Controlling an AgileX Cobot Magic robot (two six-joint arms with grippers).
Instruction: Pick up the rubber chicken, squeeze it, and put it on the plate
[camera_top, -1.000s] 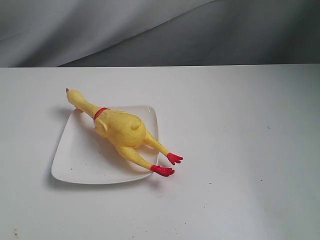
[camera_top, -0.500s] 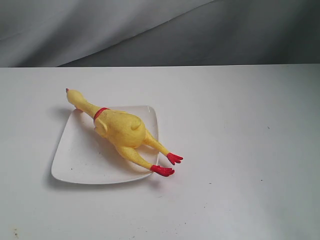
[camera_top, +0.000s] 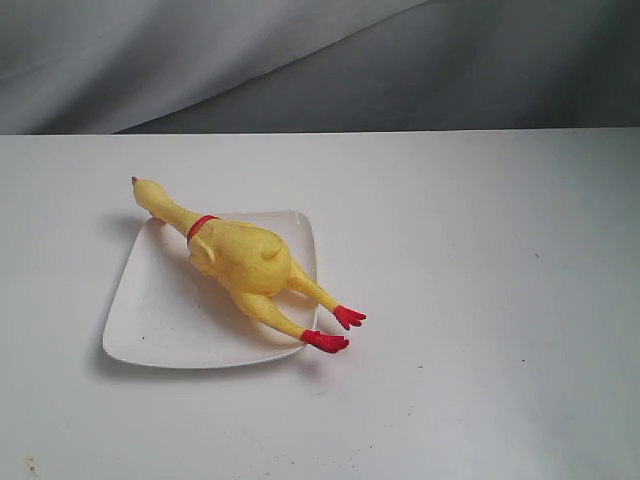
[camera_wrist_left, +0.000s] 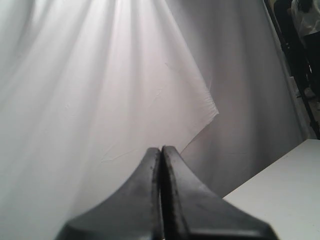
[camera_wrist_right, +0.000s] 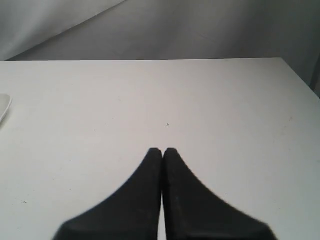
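Chicken (camera_top: 245, 262) isn't touched by either pincer. Left gripper (camera_wrist_left: 161, 148): fingers pressed together, holding nothing, pointed at the curtain (camera_wrist_left: 100, 100) beyond the desk edge. Right gripper (camera_wrist_right: 162, 150): also together, holding nothing, above bare desk (camera_top: 480, 300). Chicken lies diagonally on the plate (camera_top: 160, 320) on the desk's left half. Head overhangs the plate's far-left corner, feet its near-right corner. Bare desktop runs right of the plate.

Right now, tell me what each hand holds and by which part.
Nothing is held. The left hand and the right hand are both shut and empty. The rubber chicken lies on the plate, head and feet past its rim.
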